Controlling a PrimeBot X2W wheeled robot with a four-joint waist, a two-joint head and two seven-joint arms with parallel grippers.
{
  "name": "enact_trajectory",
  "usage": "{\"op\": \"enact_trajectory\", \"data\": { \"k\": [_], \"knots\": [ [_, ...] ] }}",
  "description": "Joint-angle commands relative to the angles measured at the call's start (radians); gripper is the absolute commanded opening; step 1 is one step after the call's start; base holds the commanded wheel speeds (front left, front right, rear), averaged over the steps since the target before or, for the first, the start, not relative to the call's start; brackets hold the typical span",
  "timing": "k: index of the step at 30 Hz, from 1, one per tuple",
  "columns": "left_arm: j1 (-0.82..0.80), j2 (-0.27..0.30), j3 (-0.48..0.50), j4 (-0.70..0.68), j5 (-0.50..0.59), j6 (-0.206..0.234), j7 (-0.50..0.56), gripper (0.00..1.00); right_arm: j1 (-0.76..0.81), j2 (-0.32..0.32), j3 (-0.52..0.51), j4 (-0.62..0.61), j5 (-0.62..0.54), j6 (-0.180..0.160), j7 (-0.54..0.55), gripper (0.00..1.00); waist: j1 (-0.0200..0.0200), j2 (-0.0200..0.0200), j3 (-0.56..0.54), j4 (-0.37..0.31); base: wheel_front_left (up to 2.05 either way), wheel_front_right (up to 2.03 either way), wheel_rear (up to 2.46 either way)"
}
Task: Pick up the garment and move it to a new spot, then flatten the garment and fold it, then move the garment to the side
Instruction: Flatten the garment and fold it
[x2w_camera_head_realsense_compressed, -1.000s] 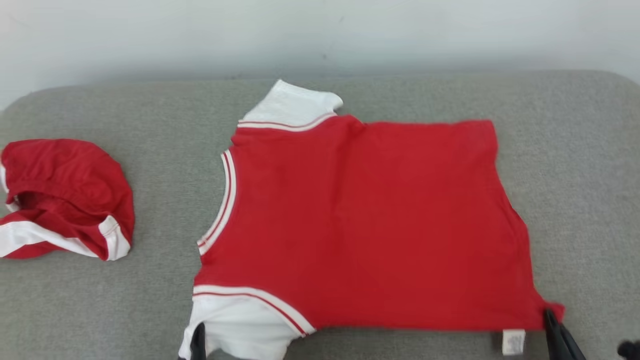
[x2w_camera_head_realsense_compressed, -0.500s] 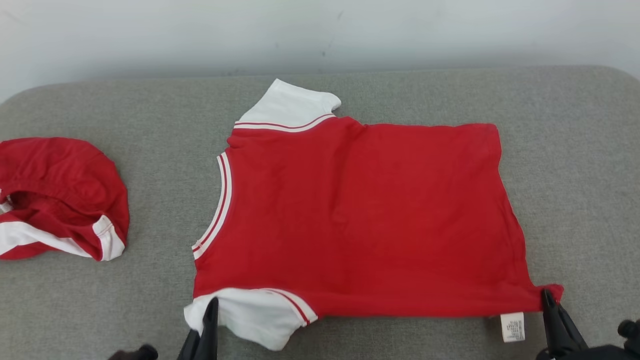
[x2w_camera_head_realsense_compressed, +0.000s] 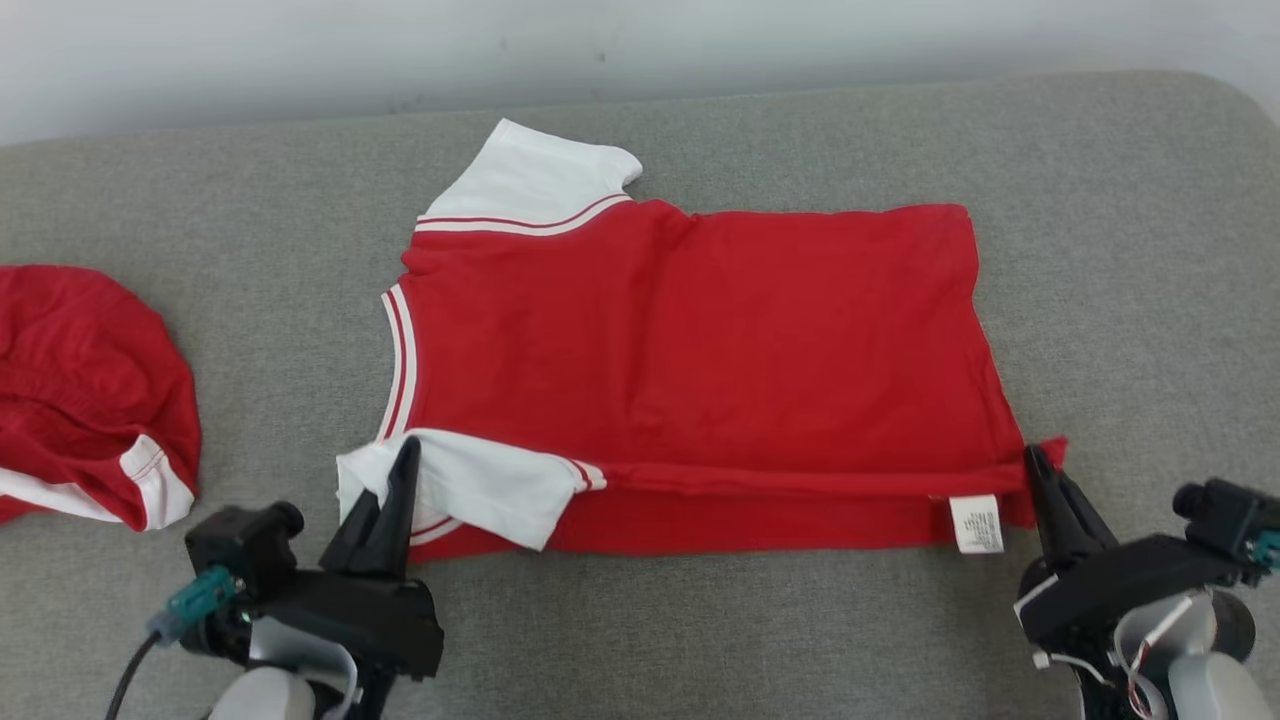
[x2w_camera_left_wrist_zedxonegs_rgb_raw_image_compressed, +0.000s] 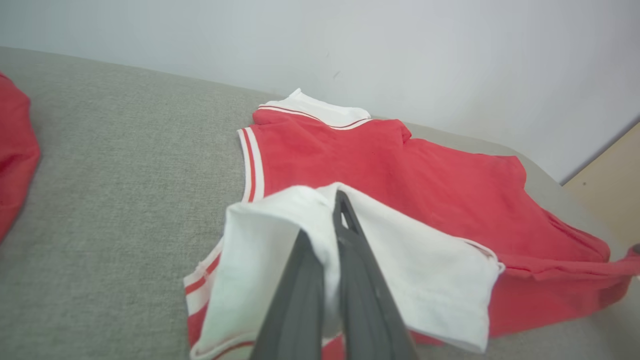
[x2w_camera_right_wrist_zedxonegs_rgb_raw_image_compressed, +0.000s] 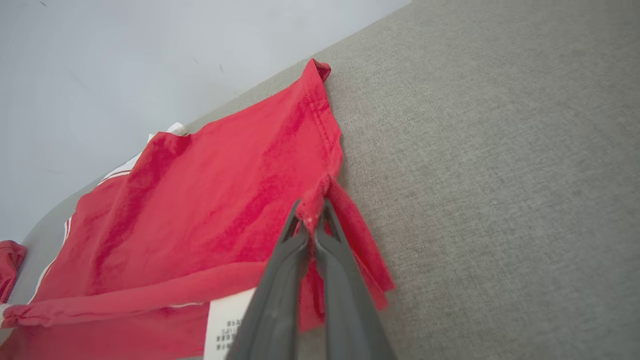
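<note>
The garment (x2w_camera_head_realsense_compressed: 690, 340) is a red T-shirt with white sleeves, spread on the grey cushion with its collar to the left. Its near edge is lifted and turned over towards the far side, making a long fold. My left gripper (x2w_camera_head_realsense_compressed: 405, 455) is shut on the near white sleeve (x2w_camera_left_wrist_zedxonegs_rgb_raw_image_compressed: 280, 235). My right gripper (x2w_camera_head_realsense_compressed: 1035, 462) is shut on the near hem corner (x2w_camera_right_wrist_zedxonegs_rgb_raw_image_compressed: 320, 192). A white care label (x2w_camera_head_realsense_compressed: 976, 523) hangs beside that corner. The far white sleeve (x2w_camera_head_realsense_compressed: 535, 180) lies flat.
A second red and white garment (x2w_camera_head_realsense_compressed: 85, 390) lies bunched at the left edge of the cushion (x2w_camera_head_realsense_compressed: 1140, 260). A pale wall (x2w_camera_head_realsense_compressed: 640, 40) runs behind the cushion's far edge. Bare grey fabric lies to the right and in front.
Both grippers have come up and gone forward, carrying the near sleeve and hem corner over the shirt's body. The head view has also shifted, so the whole scene sits differently.
</note>
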Motion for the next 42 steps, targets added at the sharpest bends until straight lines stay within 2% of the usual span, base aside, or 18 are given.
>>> {"op": "enact_trajectory", "data": {
  "k": [1, 3, 4, 5, 11, 15, 23, 30, 35, 36, 37, 38, 39, 42],
  "knots": [
    [-0.039, 0.005, 0.005, 0.035, -0.001, -0.008, -0.006, 0.0, -0.036, -0.008, 0.011, 0.025, -0.005, -0.003, -0.004, 0.0, -0.0002, -0.0001, 0.009, -0.009, 0.0, 0.0, 0.0],
    [-0.069, 0.008, 0.003, 0.081, 0.005, -0.011, -0.006, 0.0, -0.072, -0.019, 0.025, 0.06, -0.013, -0.003, -0.011, 0.01, -0.0002, -0.0001, 0.01, -0.013, 0.0, 0.0, 0.0],
    [-0.081, 0.007, 0.004, 0.101, 0.009, -0.008, -0.009, 0.23, -0.088, -0.023, 0.03, 0.076, -0.017, -0.003, -0.021, 1.0, -0.0002, -0.0001, 0.01, -0.015, 0.0, 0.0, 0.0],
    [-0.09, 0.007, 0.0, 0.121, 0.014, -0.009, -0.01, 1.0, -0.101, -0.022, 0.037, 0.094, -0.017, -0.003, -0.028, 1.0, -0.0002, -0.0001, 0.01, -0.016, 0.0, 0.0, 0.0],
    [-0.097, 0.006, 0.011, 0.182, 0.018, -0.01, -0.059, 1.0, -0.109, -0.071, 0.096, 0.141, -0.048, -0.003, -0.098, 1.0, -0.0002, -0.0001, -0.011, -0.01, 0.0, 0.0, 0.0],
    [-0.028, -0.009, 0.036, 0.18, 0.004, 0.0, -0.081, 1.0, -0.064, -0.11, 0.127, 0.153, -0.055, -0.003, -0.135, 1.0, -0.0002, -0.0001, -0.027, -0.005, 0.0, 0.0, 0.0],
    [0.073, -0.008, 0.006, 0.176, 0.054, 0.01, -0.093, 1.0, 0.016, -0.147, 0.139, 0.166, -0.078, -0.003, -0.157, 1.0, -0.0002, -0.0001, -0.036, 0.01, 0.0, 0.0, 0.0],
    [0.048, -0.006, -0.008, 0.217, 0.073, 0.018, -0.092, 1.0, -0.022, -0.126, 0.15, 0.234, -0.089, -0.003, -0.168, 1.0, -0.0002, -0.0001, -0.023, 0.012, 0.0, 0.0, 0.0],
    [0.008, -0.025, -0.008, 0.278, 0.06, 0.01, -0.094, 1.0, -0.06, -0.103, 0.166, 0.303, -0.086, -0.003, -0.18, 1.0, -0.0002, -0.0001, -0.012, 0.009, 0.0, 0.0, 0.0],
    [-0.002, -0.028, -0.007, 0.292, 0.056, 0.005, -0.094, 0.69, -0.071, -0.099, 0.169, 0.32, -0.082, -0.003, -0.181, 0.46, -0.0002, -0.0001, -0.011, 0.009, 0.0, 0.0, 0.0],
    [-0.01, -0.029, -0.006, 0.307, 0.054, 0.004, -0.095, 0.43, -0.082, -0.095, 0.173, 0.334, -0.078, -0.003, -0.188, 0.2, -0.0002, -0.0001, -0.012, 0.009, 0.0, 0.0, 0.0],
    [-0.017, -0.031, -0.008, 0.322, 0.052, -0.002, -0.095, 0.04, -0.09, -0.091, 0.178, 0.35, -0.074, -0.003, -0.194, 0.0, -0.0002, -0.0001, -0.015, 0.01, 0.0, 0.0, 0.0],
    [-0.022, -0.034, -0.009, 0.334, 0.051, -0.006, -0.095, 0.0, -0.094, -0.087, 0.186, 0.361, -0.073, -0.003, -0.203, 0.0, -0.0002, -0.0001, -0.021, 0.012, 0.0, 0.0, 0.0],
    [-0.031, -0.039, 0.009, 0.355, 0.04, -0.015, -0.097, 0.0, -0.097, -0.085, 0.204, 0.385, -0.059, -0.003, -0.231, 0.0, -0.0002, -0.0001, -0.052, 0.018, 0.0, 0.0, 0.0]
  ]
}}
